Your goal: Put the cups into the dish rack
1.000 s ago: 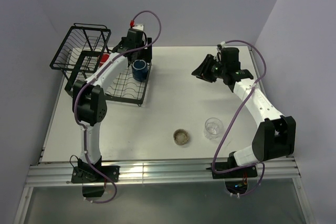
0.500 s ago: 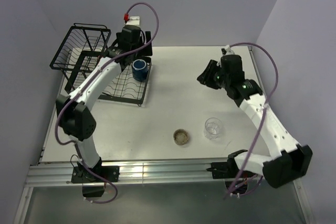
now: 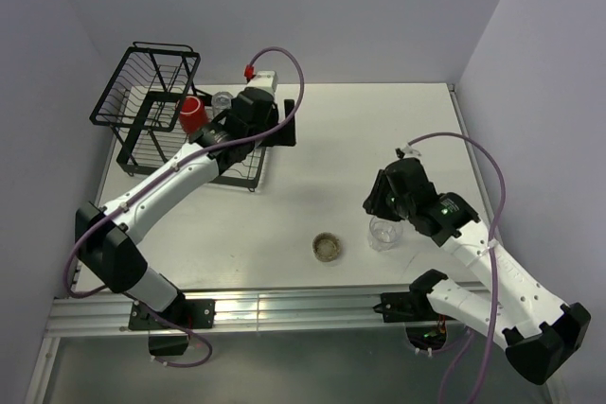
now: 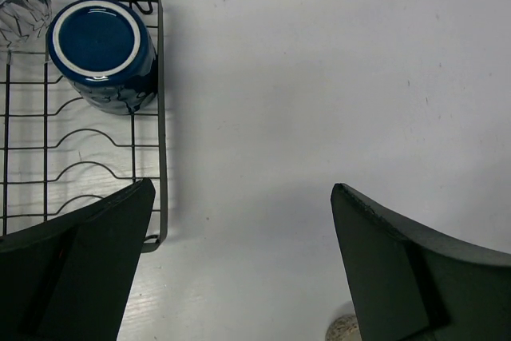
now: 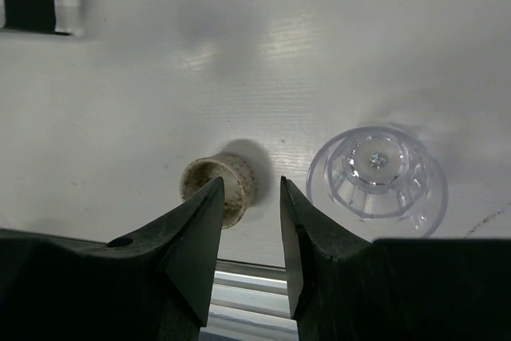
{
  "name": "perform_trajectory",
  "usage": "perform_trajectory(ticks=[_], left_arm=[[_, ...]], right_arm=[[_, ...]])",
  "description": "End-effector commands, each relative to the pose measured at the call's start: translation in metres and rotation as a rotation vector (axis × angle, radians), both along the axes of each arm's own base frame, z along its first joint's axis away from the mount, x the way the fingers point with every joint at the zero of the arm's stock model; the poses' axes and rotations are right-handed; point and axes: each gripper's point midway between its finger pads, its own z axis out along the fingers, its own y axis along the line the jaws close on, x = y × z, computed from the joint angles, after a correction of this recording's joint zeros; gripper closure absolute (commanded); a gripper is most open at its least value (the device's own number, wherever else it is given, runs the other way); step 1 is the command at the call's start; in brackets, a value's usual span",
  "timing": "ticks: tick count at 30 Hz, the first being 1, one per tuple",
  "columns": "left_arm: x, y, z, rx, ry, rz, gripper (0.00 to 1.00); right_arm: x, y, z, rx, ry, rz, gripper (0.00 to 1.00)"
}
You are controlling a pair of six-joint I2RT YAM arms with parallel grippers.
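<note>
Left arm: we see it reach from its base diagonally up to the right edge of the dish rack (image 3: 166, 47). The left gripper (image 3: 282, 131) hangs over bare table (image 3: 360, 130) just beside the rack's rim. Its fingers (image 4: 88, 261) are spread wide with nothing between them.

Right arm: folded low, with the right gripper (image 3: 377, 203) pointing down, near the second clear tumbler (image 3: 385, 232). Its jaws stand a narrow gap apart and empty. In the right wrist view that tumbler lies right of the fingertips, and a small beige pot (image 5: 223, 189) sits behind the gap.

In the rack we count the red mug (image 3: 193, 113), the first clear tumbler (image 3: 222, 99) and the dark blue mug (image 4: 102, 47), which is in the tray's corner.

Against half a second ago, the left gripper has drawn off the blue mug to the right. The right gripper has swung from mid-table to the near tumbler.
</note>
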Motion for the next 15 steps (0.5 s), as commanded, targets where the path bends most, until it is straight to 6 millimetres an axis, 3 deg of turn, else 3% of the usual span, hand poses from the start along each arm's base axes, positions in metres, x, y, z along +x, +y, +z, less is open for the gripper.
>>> perform_trajectory(ticks=[1,7,15], left_arm=[[-0.005,0.004,0.030,-0.078,-0.065,0.006,0.01],[-0.010,0.010,0.024,-0.060,-0.062,0.007,0.01],[-0.015,0.015,0.015,-0.047,-0.049,0.010,0.01]], right_arm=[[-0.007,-0.005,-0.010,-0.015,0.011,-0.055,0.58],[-0.013,-0.003,-0.043,-0.041,0.073,-0.062,0.59],[-0.014,-0.009,-0.066,-0.076,0.105,-0.098,0.59]])
